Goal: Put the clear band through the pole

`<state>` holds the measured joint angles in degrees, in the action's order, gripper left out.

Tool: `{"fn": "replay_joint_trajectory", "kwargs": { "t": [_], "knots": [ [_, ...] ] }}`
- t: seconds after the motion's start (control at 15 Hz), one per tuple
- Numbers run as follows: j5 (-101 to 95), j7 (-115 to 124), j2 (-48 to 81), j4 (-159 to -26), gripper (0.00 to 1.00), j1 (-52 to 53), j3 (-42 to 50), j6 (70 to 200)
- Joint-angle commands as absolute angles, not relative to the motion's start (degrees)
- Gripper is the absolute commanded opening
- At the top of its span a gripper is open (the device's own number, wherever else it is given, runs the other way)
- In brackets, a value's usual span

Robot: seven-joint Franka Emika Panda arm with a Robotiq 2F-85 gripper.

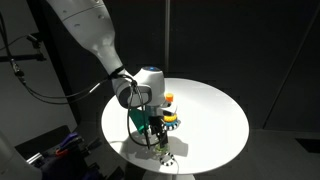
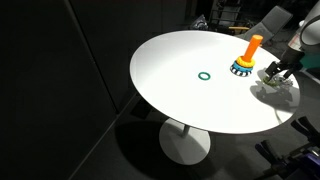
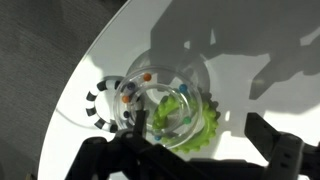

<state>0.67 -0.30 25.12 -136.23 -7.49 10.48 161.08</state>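
One round white worktop, and it takes up only part of both exterior views. One arm, mine, coming down from the top corner. Its far end is cut off at the frame edge in an exterior view.

One end effector, low over the worktop near the rim. In the wrist view my fingers are spread wide with nothing pinched between them. They're just dark shapes along the bottom edge, partly cropped.

One pole, orange, standing upright on its stacked coloured base. It's close to my end effector but not touching it, and it isn't in the wrist view at all.

Four loose rings by my count. The clear band lies on the worktop just ahead of my fingers, with little coloured specks along it. It's not on the pole, and honestly I can't pick it out in the exterior views.

It overlaps a yellow-green ring, and I can't tell which one is on top. A black-and-white ring sits right beside it. A dark green ring lies alone, well apart from the others.
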Motion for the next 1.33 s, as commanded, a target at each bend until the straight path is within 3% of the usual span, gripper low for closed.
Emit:
{"fn": "replay_joint_trajectory", "kwargs": {
  "t": [0.0,0.47,0.53,1.13,1.2,1.27],
  "knots": [
    [0.0,2.1,25.8,-135.5,1.00,-6.5,10.7,162.1],
    [-0.4,3.2,27.5,-135.3,1.00,-5.4,11.6,163.6],
    [-0.3,3.3,27.8,-135.3,0.82,-5.4,11.7,163.9],
    [-3.5,9.9,23.5,-135.6,0.09,0.0,18.0,159.4],
    [-4.3,11.2,22.5,-135.7,0.05,1.0,19.0,158.4],
    [-5.3,12.6,21.4,-135.7,0.09,1.9,20.0,157.3]
  ]
}}
